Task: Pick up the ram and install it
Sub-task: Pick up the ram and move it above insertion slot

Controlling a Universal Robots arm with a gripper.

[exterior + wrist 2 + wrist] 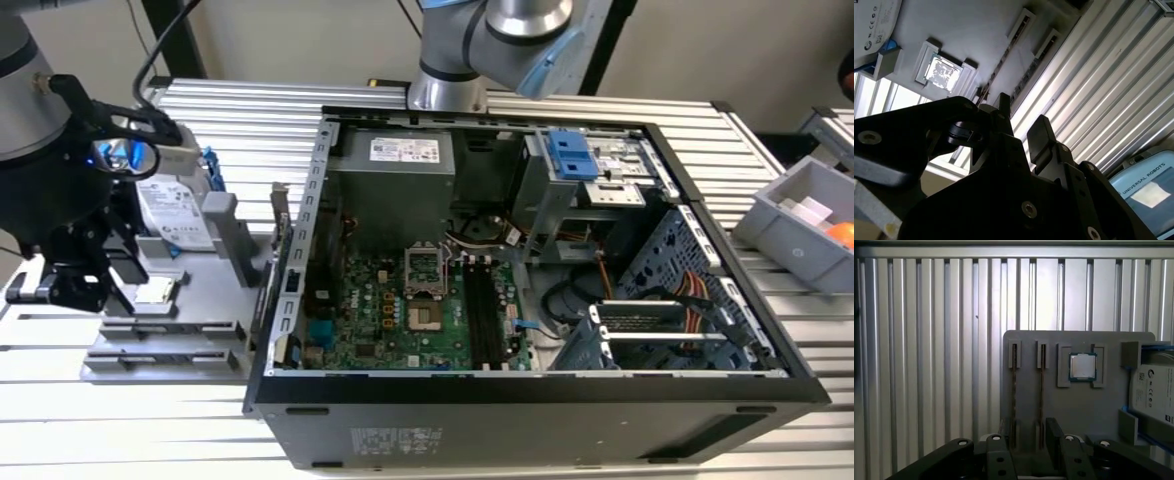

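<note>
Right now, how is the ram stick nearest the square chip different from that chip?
The ram stick is long and thin; the chip is square. The ram stick stands on edge in a narrow slot; the chip lies flat in a recess. The ram stick looks dark, the chip shiny silver. Both sit in the gray tray.

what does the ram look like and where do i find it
On the slatted metal table beside the open computer case lies a flat grey holder. The ram is a thin dark strip on edge in a long narrow slot, a twin alongside; unlike the square silver chip and the labelled hard drive, it is long and slim.
</note>
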